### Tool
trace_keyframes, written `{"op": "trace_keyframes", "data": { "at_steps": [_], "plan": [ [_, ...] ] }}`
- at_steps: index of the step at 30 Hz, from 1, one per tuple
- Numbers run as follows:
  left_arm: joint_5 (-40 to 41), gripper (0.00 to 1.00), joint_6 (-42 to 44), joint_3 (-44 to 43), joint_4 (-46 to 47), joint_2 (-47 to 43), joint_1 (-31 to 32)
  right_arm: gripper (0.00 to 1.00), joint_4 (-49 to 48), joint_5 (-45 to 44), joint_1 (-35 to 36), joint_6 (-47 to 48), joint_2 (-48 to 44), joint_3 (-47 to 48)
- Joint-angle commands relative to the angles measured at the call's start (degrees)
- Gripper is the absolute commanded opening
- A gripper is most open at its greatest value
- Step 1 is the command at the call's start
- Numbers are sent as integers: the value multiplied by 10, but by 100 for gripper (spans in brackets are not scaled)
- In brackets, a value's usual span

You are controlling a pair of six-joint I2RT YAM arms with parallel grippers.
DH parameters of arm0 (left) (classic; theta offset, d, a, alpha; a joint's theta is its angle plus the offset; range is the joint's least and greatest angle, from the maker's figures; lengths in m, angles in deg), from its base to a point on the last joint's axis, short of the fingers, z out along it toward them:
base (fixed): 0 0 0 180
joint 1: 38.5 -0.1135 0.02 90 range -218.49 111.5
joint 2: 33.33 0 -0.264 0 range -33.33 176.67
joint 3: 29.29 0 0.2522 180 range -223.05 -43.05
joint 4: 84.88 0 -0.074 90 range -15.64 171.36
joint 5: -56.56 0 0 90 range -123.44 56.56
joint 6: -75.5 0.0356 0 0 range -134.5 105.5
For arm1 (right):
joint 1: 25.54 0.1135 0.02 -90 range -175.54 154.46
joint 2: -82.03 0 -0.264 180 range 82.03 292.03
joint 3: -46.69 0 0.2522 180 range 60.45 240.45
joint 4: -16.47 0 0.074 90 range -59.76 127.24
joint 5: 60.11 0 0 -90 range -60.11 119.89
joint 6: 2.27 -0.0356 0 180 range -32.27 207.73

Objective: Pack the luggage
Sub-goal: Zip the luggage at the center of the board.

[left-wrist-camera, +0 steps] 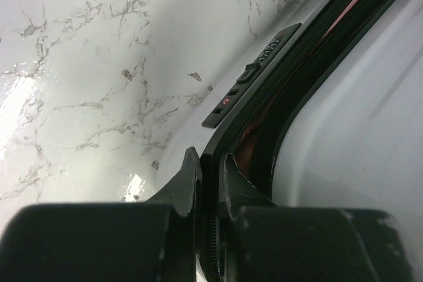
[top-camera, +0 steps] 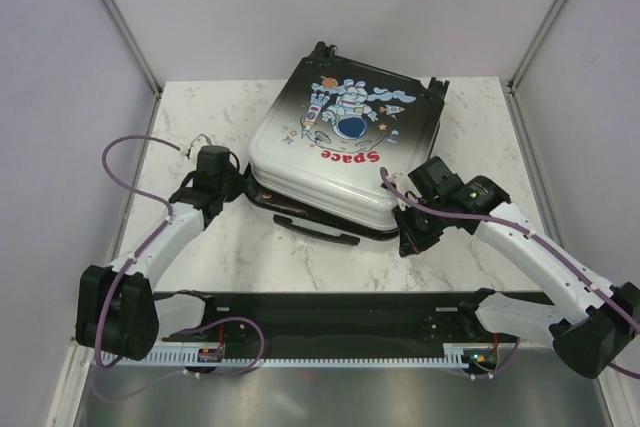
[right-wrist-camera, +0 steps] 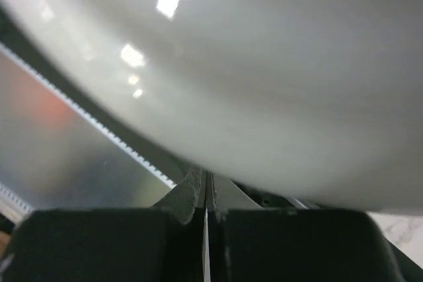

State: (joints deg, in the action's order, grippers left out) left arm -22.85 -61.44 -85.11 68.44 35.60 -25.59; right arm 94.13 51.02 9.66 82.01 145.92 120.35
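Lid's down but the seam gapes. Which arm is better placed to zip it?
Left, probably: the left gripper pinches the luggage rim at the gaping seam. The right gripper is shut beside it.

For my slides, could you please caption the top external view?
Left gripper pinches the zipper edge of the luggage; right gripper, shut, sits at its near corner.
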Motion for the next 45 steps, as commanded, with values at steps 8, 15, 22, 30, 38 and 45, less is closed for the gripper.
{"op": "trace_keyframes", "data": {
  "at_steps": [8,15,22,30,38,45],
  "plan": [
    [4,2,-33,-86,69,54,-27,6,-146,-80,-105,-78,-17,-20],
    [-32,2,-12,-142,94,140,-44,41,-280,-15,-181,-47,-33,-124],
    [-54,2,0,-213,103,219,-75,71,-430,-65,-184,-69,-110,-231],
    [-104,2,38,-249,104,268,-102,91,-587,-65,-187,-49,-148,-319],
    [-183,2,65,-286,95,326,-118,92,-739,33,-217,-41,-77,-347],
    [-196,2,76,-313,78,350,-128,89,-792,194,-235,-26,32,-314]
  ]
}}
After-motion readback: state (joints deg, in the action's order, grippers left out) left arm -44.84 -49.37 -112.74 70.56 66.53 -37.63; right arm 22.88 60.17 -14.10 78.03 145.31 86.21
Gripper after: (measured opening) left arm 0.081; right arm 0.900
